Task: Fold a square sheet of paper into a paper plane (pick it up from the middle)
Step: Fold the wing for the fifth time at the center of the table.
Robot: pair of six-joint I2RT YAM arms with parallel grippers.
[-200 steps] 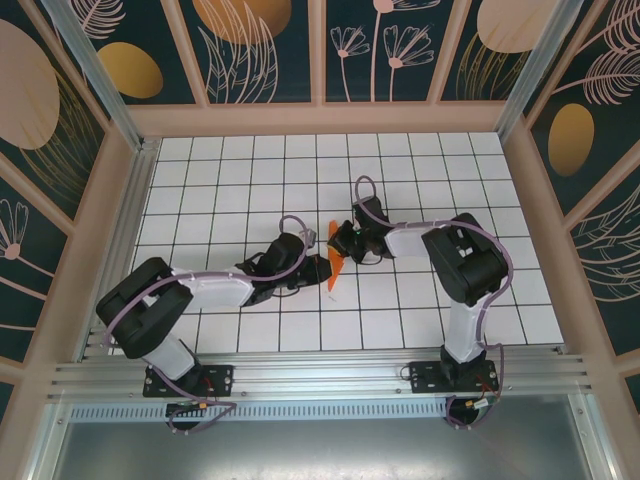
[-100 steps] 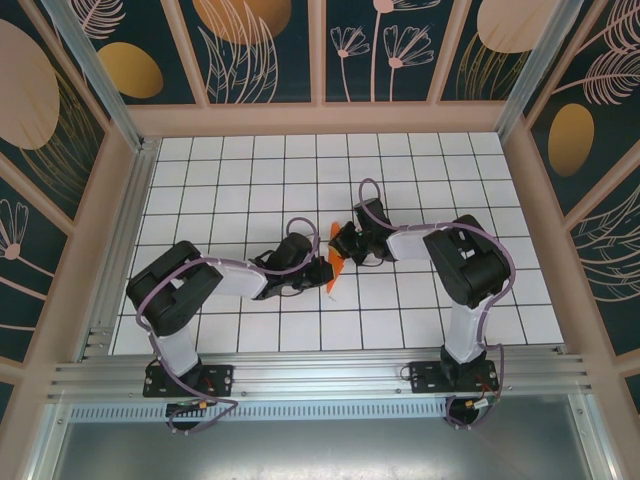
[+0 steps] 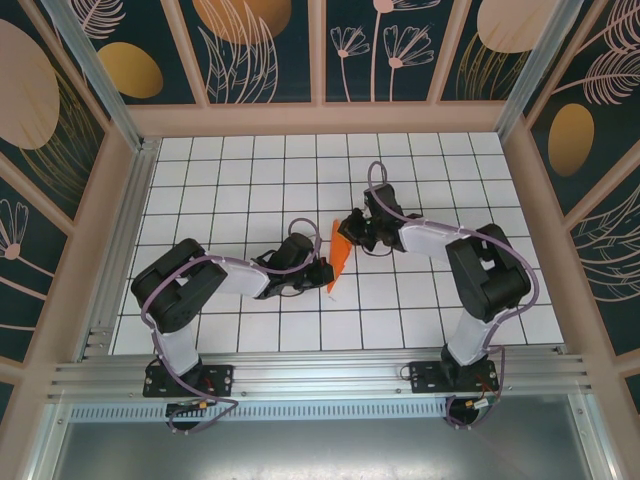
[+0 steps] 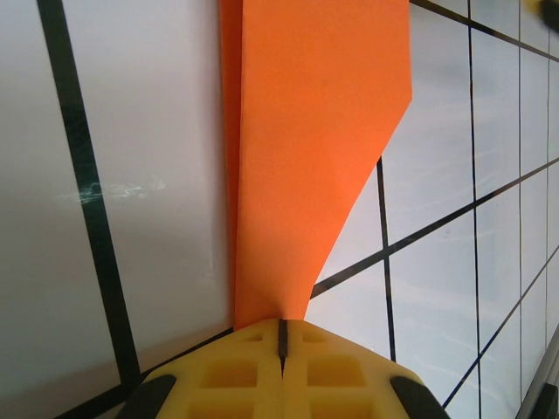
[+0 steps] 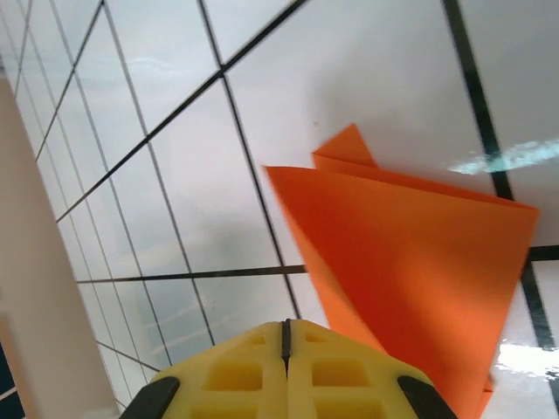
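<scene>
Between the fingers of the left gripper (image 4: 281,326) the paper plane (image 4: 306,131) is clamped, just ahead of the closed right gripper (image 5: 286,326).

No text, label, brand, number or sign can be read. The table (image 3: 250,200) is marked with black grid lines, the walls (image 3: 265,50) are painted with leaves and flowers (no lettering among them), and the paper (image 4: 306,131) is plain orange.
</scene>
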